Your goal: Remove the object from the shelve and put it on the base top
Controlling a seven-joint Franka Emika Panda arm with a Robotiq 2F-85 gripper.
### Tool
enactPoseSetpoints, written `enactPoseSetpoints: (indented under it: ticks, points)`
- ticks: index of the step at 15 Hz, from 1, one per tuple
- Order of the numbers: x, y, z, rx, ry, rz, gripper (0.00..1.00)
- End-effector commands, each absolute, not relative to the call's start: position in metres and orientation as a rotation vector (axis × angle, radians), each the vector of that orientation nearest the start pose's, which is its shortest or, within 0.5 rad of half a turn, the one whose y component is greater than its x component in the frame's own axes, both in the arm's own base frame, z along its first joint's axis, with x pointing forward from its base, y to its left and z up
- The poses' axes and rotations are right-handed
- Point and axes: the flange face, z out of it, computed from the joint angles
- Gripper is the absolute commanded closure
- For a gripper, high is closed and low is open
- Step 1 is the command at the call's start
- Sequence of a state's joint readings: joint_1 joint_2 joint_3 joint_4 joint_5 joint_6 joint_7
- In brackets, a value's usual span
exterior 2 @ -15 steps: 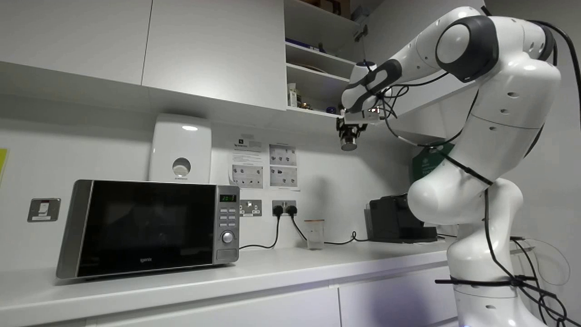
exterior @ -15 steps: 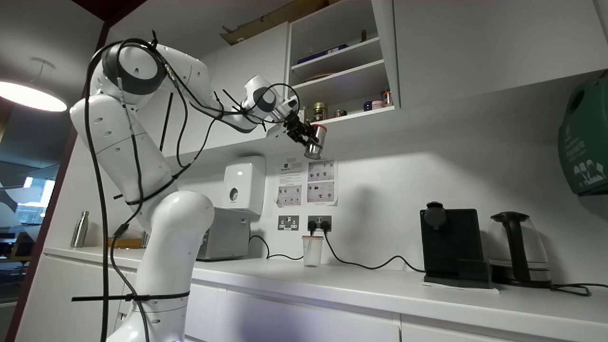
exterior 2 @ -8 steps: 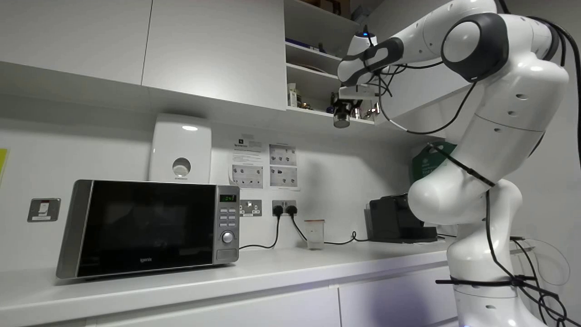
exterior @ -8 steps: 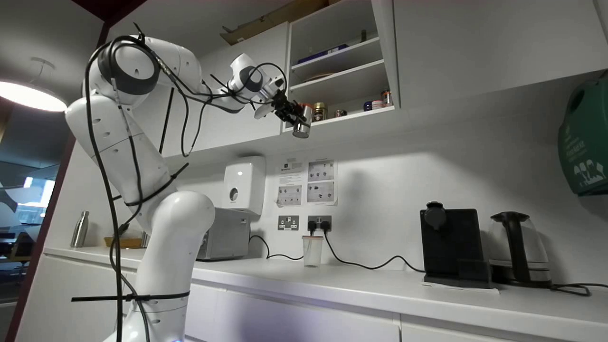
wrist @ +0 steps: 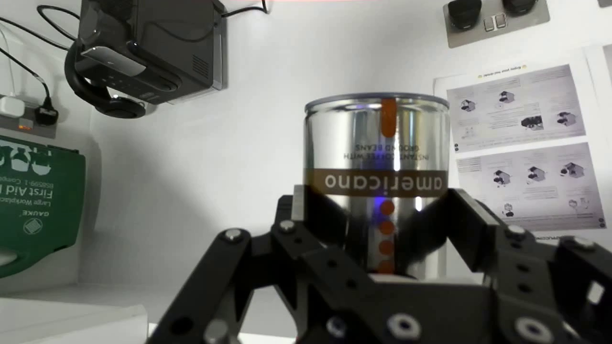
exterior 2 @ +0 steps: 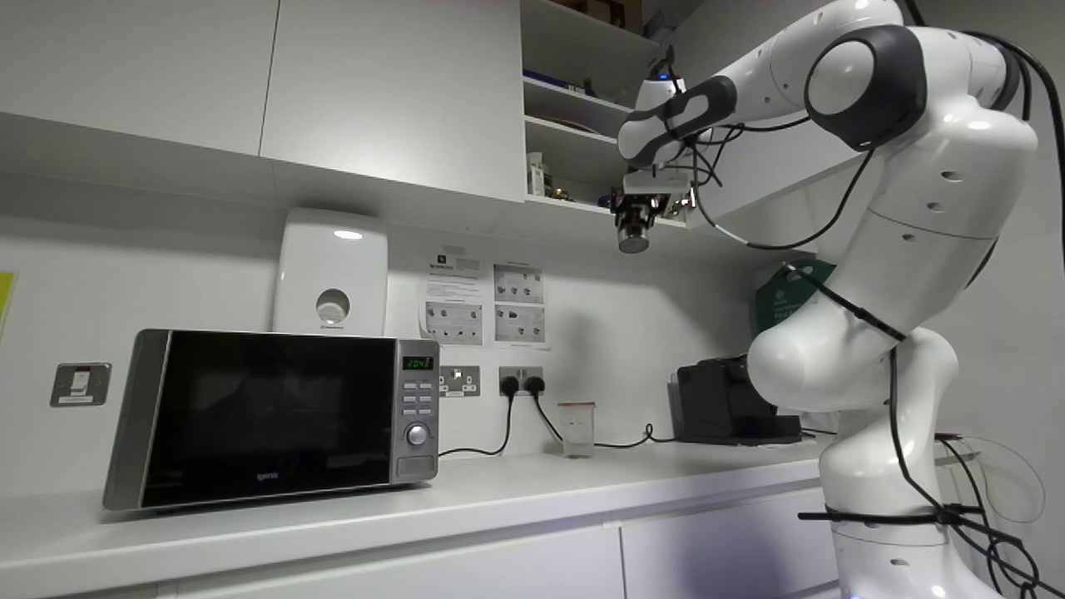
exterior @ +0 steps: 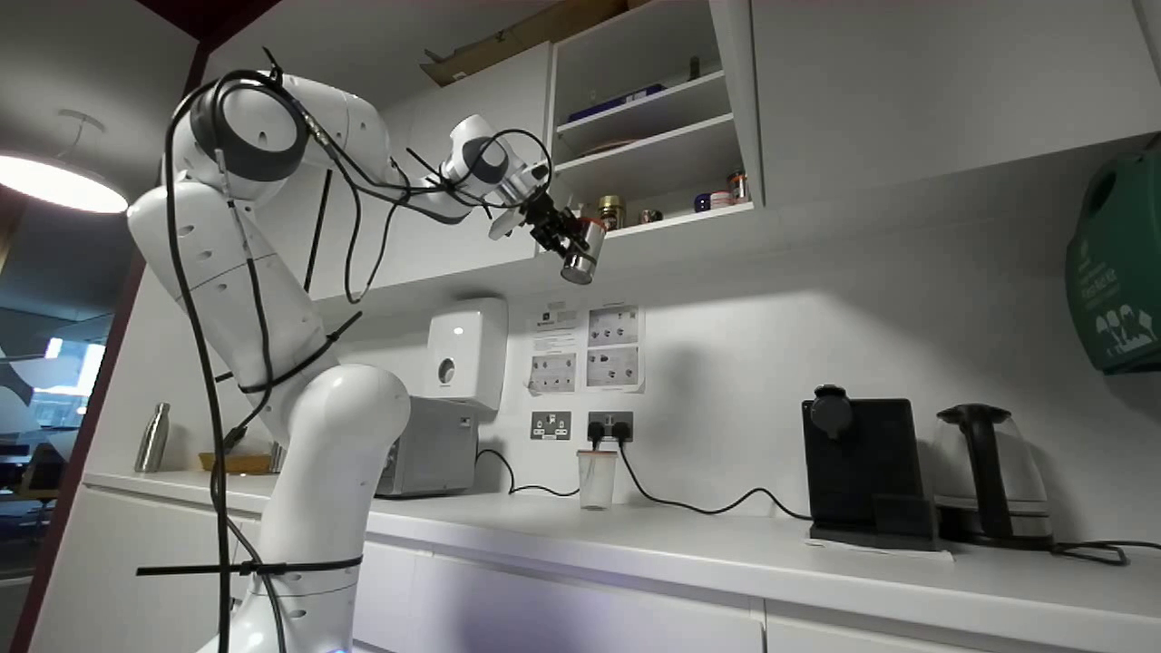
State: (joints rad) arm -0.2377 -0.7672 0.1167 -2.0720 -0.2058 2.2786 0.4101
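I see a lamp (exterior: 59,185) glowing, soft shadows across the pale wall (exterior: 753,363), and bluish glare on the tin (wrist: 377,157) in my hand (wrist: 381,215).

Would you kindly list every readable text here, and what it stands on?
"americano": coffee can.
"INSTANT COFFEE WITH GROUND BEANS": coffee can.
"GAUKE": green box.
"Large Workplace": green box.
"First Aid": green box.
"BS8599-1 Compl", cut off: green box.
"igenix": microwave.
Microwave display, dispenser label, wall sheets: mostly too small or blurred to read.
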Motion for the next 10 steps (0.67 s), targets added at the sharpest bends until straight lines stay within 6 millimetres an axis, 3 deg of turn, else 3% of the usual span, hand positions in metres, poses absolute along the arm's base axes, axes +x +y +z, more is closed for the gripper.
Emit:
enactPoseSetpoints:
  ticks: [1, 10]
  points:
    - [0.338, -0.022, 0.796, -2.869, 0.674, -1.527, 0.51]
    - [0.346, -0.023, 0.777, -2.911, 0.662, -1.486, 0.51]
